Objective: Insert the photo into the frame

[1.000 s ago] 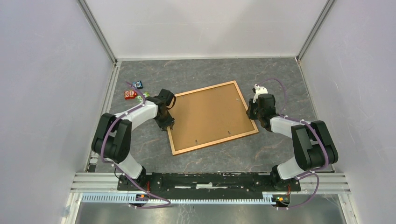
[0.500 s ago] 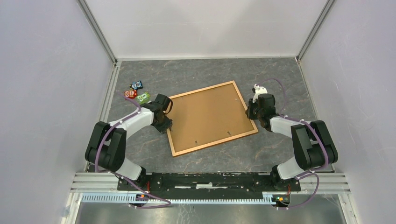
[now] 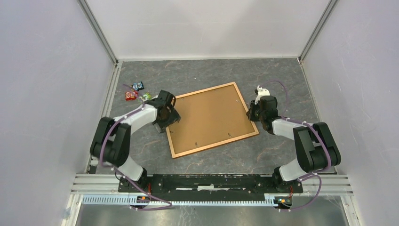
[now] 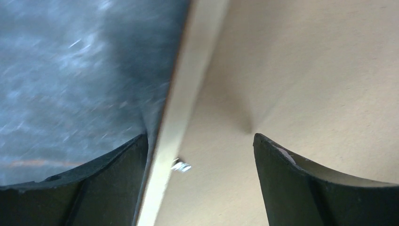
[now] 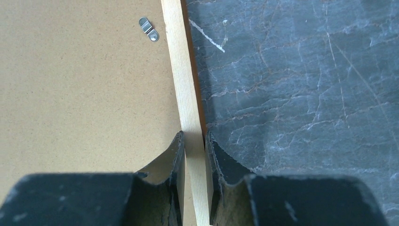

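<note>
I see the thin light-brown wooden rectangular picture frame [image 3: 211,117] lying fibreboard-back up, askew, in the middle of the dark marbled table [image 3: 197,75]. My right gripper [image 5: 194,137] pinches its right rail, fingers tight on the wood. My left gripper [image 4: 200,141] is spread wide, straddling the left rail without clamping it.

Left gripper [image 4: 200,136], jaws wide apart, straddles the frame [image 4: 188,94] at its pale wooden rail, which passes nearer the bench-side finger. Fibreboard back [image 4: 306,70] lies beyond one finger, dark marbled bench [image 4: 70,70] beyond the other; a blurred metal clip [image 4: 180,165] sits between.
</note>
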Available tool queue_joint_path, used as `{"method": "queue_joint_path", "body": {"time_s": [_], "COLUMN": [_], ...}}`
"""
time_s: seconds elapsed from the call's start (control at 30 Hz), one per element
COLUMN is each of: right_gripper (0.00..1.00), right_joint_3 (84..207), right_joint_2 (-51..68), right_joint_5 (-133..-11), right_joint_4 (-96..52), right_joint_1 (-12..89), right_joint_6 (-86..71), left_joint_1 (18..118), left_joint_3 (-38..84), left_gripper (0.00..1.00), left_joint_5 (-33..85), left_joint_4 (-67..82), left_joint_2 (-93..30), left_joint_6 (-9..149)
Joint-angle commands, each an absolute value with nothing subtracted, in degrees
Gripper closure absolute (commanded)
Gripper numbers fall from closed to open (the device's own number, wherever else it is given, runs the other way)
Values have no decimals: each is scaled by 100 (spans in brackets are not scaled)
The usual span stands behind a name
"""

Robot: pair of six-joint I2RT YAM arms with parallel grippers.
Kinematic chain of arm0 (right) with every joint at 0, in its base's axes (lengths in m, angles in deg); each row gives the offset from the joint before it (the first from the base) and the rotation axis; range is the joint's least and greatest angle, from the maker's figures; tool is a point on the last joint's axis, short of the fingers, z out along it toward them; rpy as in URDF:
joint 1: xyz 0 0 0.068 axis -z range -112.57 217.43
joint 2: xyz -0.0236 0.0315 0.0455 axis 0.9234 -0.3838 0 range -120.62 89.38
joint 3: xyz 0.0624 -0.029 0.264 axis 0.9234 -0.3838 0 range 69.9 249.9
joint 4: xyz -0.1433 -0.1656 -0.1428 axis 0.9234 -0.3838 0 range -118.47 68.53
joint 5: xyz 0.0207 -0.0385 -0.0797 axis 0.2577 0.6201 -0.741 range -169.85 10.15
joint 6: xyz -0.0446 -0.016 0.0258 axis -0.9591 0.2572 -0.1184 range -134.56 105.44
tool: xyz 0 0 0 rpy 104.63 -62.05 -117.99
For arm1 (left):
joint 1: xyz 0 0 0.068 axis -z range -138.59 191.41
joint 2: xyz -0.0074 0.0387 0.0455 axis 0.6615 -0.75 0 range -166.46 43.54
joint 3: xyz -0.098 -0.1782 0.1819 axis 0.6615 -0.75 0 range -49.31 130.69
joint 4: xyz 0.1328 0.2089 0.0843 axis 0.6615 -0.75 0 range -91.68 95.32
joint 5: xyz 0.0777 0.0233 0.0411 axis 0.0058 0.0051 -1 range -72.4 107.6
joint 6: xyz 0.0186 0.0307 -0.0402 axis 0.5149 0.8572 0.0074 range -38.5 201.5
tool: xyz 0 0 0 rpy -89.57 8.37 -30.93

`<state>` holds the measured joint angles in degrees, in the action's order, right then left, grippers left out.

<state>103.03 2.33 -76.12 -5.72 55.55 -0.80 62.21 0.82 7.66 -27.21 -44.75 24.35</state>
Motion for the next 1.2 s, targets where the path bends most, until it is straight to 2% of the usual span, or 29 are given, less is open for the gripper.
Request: {"method": "queue_joint_path", "body": {"time_s": [0.0,0.07,0.2,0.27,0.33,0.43,0.53,0.6,0.7,0.8,0.97,1.17], "right_gripper": [100,97,71,60,47,26,3,2,2,2,2,2], "right_joint_3": [10046,9732,8714,8540,8546,9044,9716,10358,11537,12577,14328,16336], "right_joint_2": [511,776,1552,1904,2267,2792,2863,2408,1325,287,-1364,-3078], "right_joint_5": [-7574,-7344,-6617,-6580,-6715,-7609,-8527,-8597,-8012,-7418,-7136,-6929], "right_joint_4": [-632,-405,448,302,-158,-1312,-1679,-1764,-1748,-1539,-1655,-2497], "right_joint_1": [5526,5518,5294,4999,4824,4819,4819,4823,4827,4829,4827,4828], "right_joint_6": [518,814,1453,1425,1254,612,-127,-577,-1134,-1402,-1763,-1849], "left_joint_1": [6195,6197,6189,6176,6195,6213,6212,6213,6211,6269,6304,6357], "left_joint_3": [1356,2368,3927,4845,5340,4799,3469,2372,1151,180,-436,-1363], "left_gripper": [10,9,6,2,0,0,0,2,1,0,0,0], "left_joint_5": [1075,821,379,542,108,-754,-494,125,1166,1949,2502,2854], "left_joint_4": [-2121,-2463,-2686,-2980,-3417,-3533,-3001,-2510,-1887,-1587,-1803,-1021], "left_joint_2": [-5514,-6155,-7250,-7693,-7780,-6955,-5452,-4476,-3290,-2584,-2256,-2310], "left_joint_6": [4031,4578,5516,5801,5843,5653,5256,4911,4331,3887,3961,3409]}}
